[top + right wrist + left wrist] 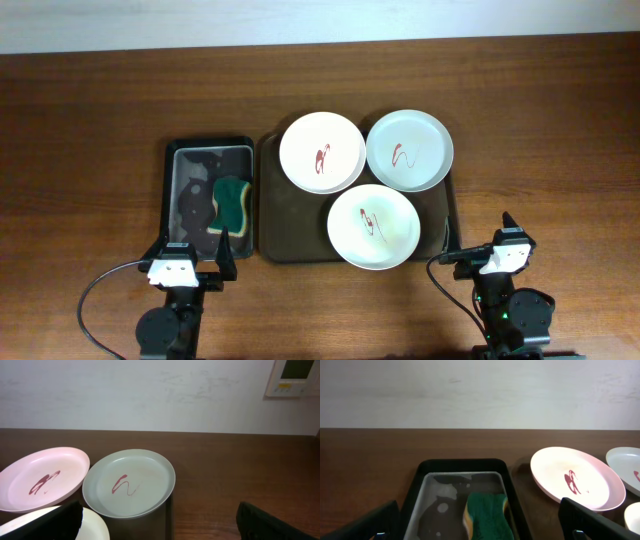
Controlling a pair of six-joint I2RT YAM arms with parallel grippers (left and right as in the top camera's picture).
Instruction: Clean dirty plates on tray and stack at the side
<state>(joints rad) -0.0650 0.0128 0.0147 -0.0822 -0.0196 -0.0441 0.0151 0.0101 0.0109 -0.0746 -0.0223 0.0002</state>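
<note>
Three white plates lie on the dark brown tray (285, 225), each with a red sauce squiggle: one at the back left (322, 151), one at the back right (409, 150), one at the front (372, 226). My left gripper (194, 254) is open and empty at the near end of the small black tray. My right gripper (478, 238) is open and empty by the brown tray's front right corner. The left wrist view shows the back left plate (576, 478). The right wrist view shows the back right plate (129, 482) and the back left plate (42, 478).
A smaller black tray (175, 165) with a wet bottom stands left of the brown tray. A green and yellow sponge (231, 203) lies in it, also shown in the left wrist view (487, 515). A pale wall runs along the table's far edge.
</note>
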